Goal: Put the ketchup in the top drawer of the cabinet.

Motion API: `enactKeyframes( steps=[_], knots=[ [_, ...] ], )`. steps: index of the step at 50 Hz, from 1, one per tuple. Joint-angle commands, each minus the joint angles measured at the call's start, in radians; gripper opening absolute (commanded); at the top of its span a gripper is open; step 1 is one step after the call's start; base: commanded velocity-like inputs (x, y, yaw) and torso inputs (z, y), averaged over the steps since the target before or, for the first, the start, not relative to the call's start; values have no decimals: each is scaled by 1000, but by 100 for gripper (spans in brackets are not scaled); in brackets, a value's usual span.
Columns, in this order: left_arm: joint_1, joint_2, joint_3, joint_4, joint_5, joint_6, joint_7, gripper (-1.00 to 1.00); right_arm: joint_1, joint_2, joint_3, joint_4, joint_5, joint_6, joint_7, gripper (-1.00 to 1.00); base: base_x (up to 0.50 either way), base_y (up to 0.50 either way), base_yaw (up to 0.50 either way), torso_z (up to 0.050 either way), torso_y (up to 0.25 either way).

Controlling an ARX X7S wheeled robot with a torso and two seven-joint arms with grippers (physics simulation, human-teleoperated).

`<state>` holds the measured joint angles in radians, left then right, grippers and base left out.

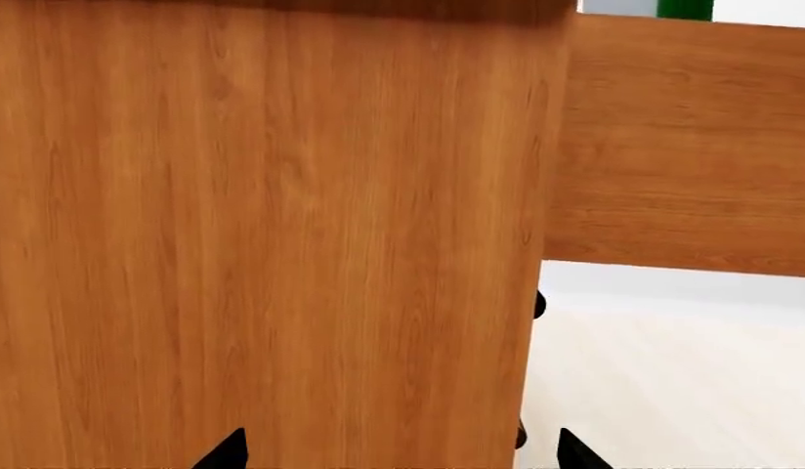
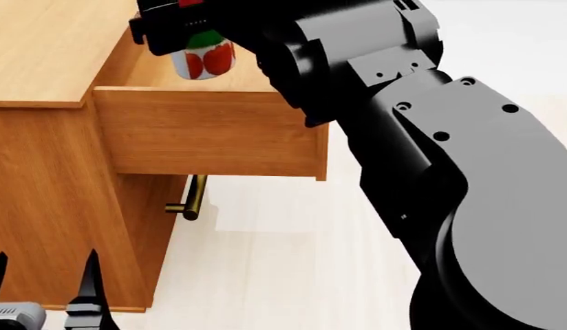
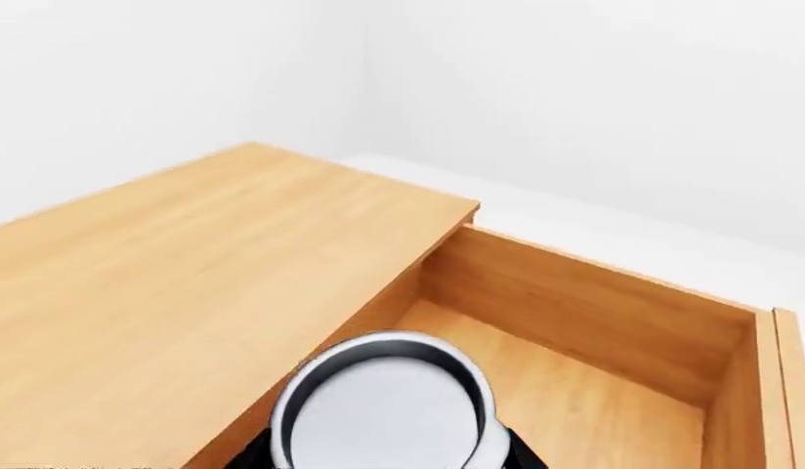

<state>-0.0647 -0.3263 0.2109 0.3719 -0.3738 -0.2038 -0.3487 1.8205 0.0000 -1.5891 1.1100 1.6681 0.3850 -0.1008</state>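
Note:
My right gripper (image 2: 197,40) is shut on the ketchup (image 2: 206,60), a small can with a red, white and green label, and holds it upright over the pulled-out top drawer (image 2: 210,134) of the cabinet (image 2: 45,48). In the right wrist view the can's silver lid (image 3: 383,408) hangs over the drawer's bare wooden floor (image 3: 585,401), close to the cabinet's top (image 3: 181,274). My left gripper (image 2: 43,275) is open and empty, low beside the cabinet's side wall (image 1: 246,244). Its black fingertips (image 1: 227,451) stand wide apart.
The lower drawer is shut, with its brass bar handle (image 2: 193,198) under the open drawer. My right arm (image 2: 448,172) fills the right of the head view. Pale floor (image 2: 283,275) lies in front of the cabinet. The open drawer's side (image 1: 690,147) shows in the left wrist view.

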Motion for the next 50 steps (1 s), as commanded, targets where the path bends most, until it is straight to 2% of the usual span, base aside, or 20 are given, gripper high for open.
enactKeyframes(
  steps=[1,25,50],
  knots=[
    [6,0,4,-10,-2,13,2,100,-15,0,8,10,-27,2,10,-100,0,0,0,0,0],
    [5,-3,7,-29,-11,24,3,100,-39,0,11,26,-60,2,33,-100,0,0,0,0,0],
    [6,-9,10,-37,-17,29,-2,100,-64,0,2,44,18,-21,33,-100,0,0,0,0,0]
  ],
)
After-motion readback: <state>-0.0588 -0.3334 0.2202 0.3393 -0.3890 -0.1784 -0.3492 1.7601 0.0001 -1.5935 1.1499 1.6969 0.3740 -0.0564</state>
